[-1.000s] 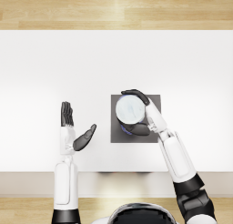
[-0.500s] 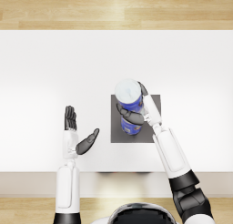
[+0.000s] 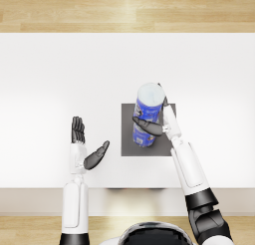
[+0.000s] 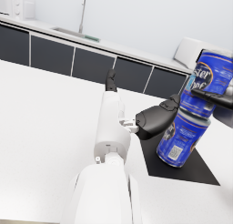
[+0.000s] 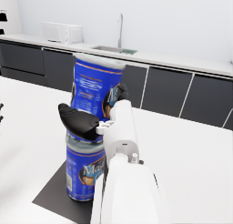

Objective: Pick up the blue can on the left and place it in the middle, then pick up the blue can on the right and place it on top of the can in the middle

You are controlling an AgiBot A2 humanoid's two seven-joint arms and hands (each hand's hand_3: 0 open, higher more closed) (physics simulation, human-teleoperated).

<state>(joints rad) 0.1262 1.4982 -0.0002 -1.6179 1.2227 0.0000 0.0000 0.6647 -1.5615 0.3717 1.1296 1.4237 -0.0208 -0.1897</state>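
The second step is nearly done: the upper blue can sits on the lower blue can, which stands on the dark square mat at the middle of the white table. The right hand grasps the upper can around its lower half, thumb on the near-left side and the other fingers behind it. In the left wrist and right wrist views the 2 cans do not look squarely in line; the upper one seems to tilt and overhang slightly, so I judge it not fully seated.

The next move calls for squaring the upper can on the lower rim, then opening the fingers without dragging it sideways and drawing the hand back toward the near right.

The left hand is released, fingers spread, holding nothing, over bare table to the near left of the mat and apart from the stack. The stack stands near the middle of the mat, well inside the table edges. There is open table on every side, with the widest room to the left.
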